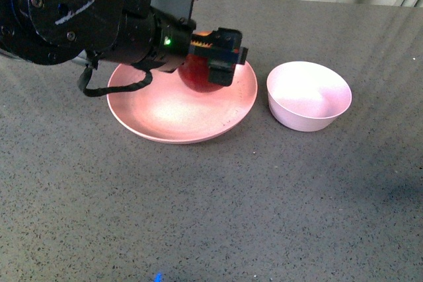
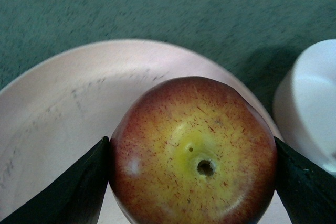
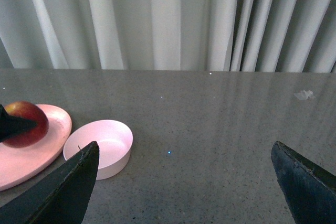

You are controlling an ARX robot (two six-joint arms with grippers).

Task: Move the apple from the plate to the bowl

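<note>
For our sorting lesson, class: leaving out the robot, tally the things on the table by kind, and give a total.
Apple: 1
Plate: 1
Bowl: 1
Total: 3

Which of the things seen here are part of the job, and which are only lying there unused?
For the job: apple, plate, bowl, left tool gripping the apple.
Lying about: small white scrap on the table, curtain, open right tool.
</note>
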